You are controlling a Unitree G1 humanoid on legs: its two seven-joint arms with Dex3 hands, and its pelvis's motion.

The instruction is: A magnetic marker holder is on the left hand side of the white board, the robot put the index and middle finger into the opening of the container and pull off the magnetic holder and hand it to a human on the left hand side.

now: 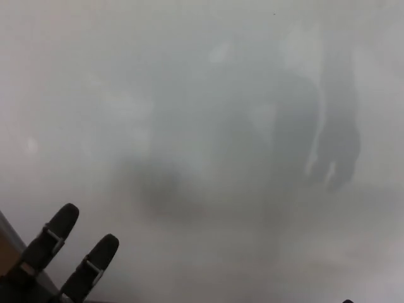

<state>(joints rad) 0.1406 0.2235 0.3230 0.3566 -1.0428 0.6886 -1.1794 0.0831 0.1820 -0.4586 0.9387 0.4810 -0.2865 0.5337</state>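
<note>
The glossy whiteboard (208,82) fills nearly the whole head view, showing only blurry grey reflections. My left hand (57,262) rises from the bottom left corner, two black fingers (53,233) spread apart and pointing up toward the board, holding nothing. The magnetic marker holder is not in view. A tiny black tip at the bottom edge (347,301) may belong to my right hand; too little shows to tell its state.
A dim reflection of an arm and hand (338,145) shows on the board at the right. A brown strip, the board's edge or frame (7,243), runs along the lower left corner.
</note>
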